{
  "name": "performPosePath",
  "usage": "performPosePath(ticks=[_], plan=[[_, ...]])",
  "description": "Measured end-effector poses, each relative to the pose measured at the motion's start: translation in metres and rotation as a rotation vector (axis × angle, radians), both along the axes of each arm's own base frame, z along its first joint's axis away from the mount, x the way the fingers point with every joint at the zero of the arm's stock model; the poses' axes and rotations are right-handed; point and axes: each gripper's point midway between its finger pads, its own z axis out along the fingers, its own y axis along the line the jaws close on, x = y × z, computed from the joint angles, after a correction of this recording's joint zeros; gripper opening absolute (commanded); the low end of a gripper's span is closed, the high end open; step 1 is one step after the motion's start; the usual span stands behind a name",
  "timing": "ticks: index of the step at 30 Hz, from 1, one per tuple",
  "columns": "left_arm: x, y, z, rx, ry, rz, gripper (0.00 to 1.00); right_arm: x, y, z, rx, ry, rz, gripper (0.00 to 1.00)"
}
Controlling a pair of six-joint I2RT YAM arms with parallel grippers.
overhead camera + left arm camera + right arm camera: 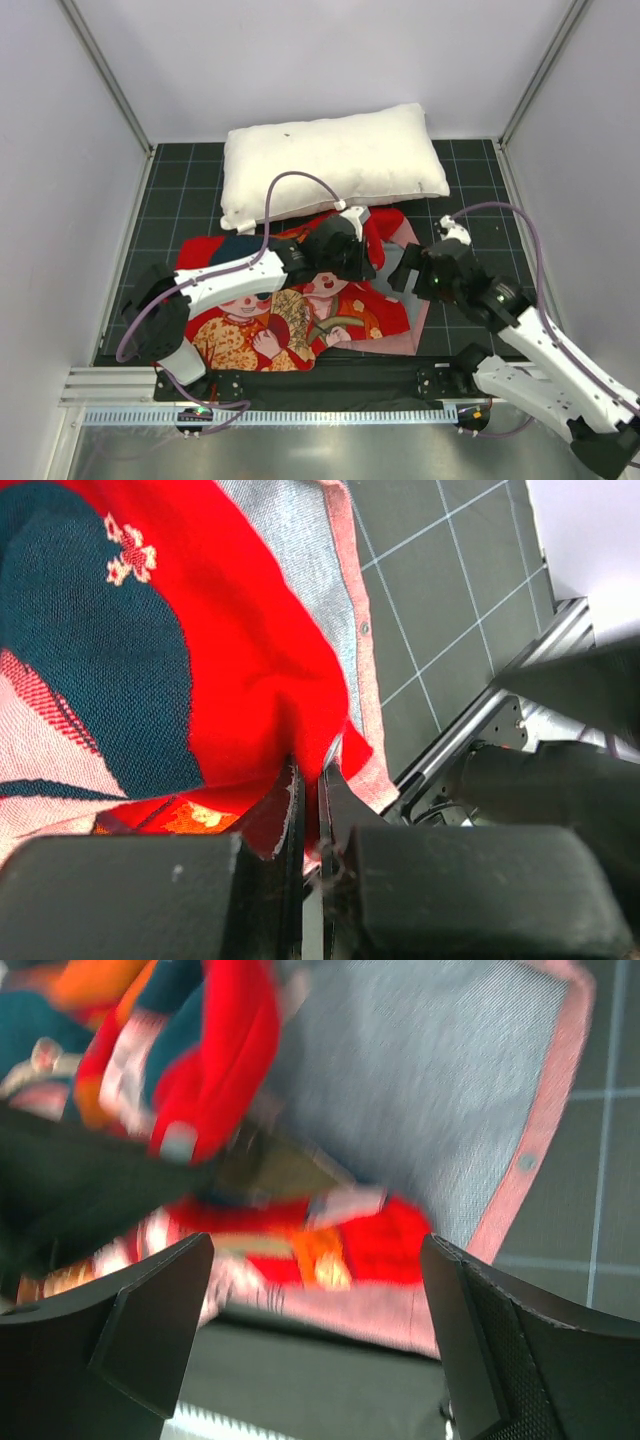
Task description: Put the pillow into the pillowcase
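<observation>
While the pillow lies plump and white along the far side of the dark gridded mat, the pillowcase is spread flat in front of it, nearer the arms, with its cartoon faces turned up. The far edge of the case sits just beside the pillow's near long side, and from above the two look to be touching or very close to it.

The left gripper has reached across the case to its right part. Its own camera shows its jaws drawn narrow and pinching a fold of the red cloth – the fabric rises out of the slit between the two fingers and drapes away above them, red and dark blue. A pale pink hem with a small snap runs down the right of that view.

The right gripper hangs at the case's right side, where a flap is turned back to show the pale reverse. Its jaws stand wide apart. The bunched red and orange cloth and the pink-hemmed flap lie beyond the fingertips, framed in the gap – nothing is clamped between them. That picture is blurred, so I cannot tell whether the tips touch the cloth.
</observation>
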Motion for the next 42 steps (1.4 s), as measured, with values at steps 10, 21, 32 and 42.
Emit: performPosePath(ticks=[10,21,32,42], plan=[[0.008,0.008,-0.019,0.05,-0.016,0.054,0.0,0.084,-0.032,-0.035,0.129,0.005,-0.232,0.49],[0.014,0.011,-0.019,0.068,-0.038,0.078,0.0,0.137,-0.012,-0.092,0.126,0.151,-0.163,0.48],[0.012,0.015,-0.012,0.074,-0.054,0.065,0.0,0.209,0.002,-0.124,0.11,0.152,-0.154,0.5],[0.013,0.009,-0.003,0.053,-0.056,0.053,0.0,0.232,-0.015,-0.141,0.098,0.154,-0.211,0.04]])
